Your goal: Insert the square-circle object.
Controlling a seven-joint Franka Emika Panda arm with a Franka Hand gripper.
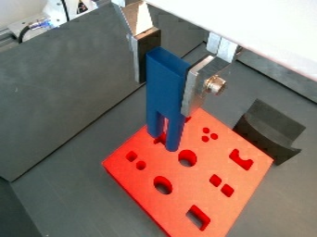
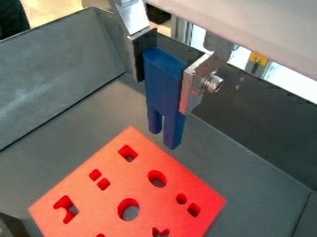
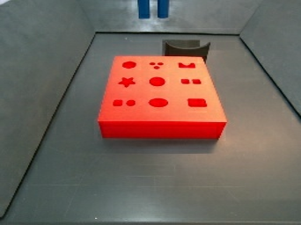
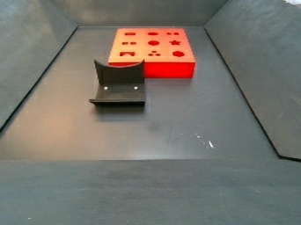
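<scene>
Two flat silver fingers (image 1: 201, 85) of the gripper (image 1: 165, 81) are squeezing the square-circle object (image 1: 166, 116), a tall blue block with two legs pointing down, so the jaws are pinching it from both sides. The blue block is sitting right between the jaws, with its legs sticking out below them. The gripper is hanging in the air above the big flat red board with shaped holes (image 1: 173, 208), and the blue legs are not touching the board. In a side view, only the tips of the blue legs (image 3: 153, 9) are showing, up above the far end of the red board (image 3: 153, 127). The fixture (image 4: 118, 83), a dark L-shaped bracket, is standing on the grey floor just beside the red board and well away from the gripper.
</scene>
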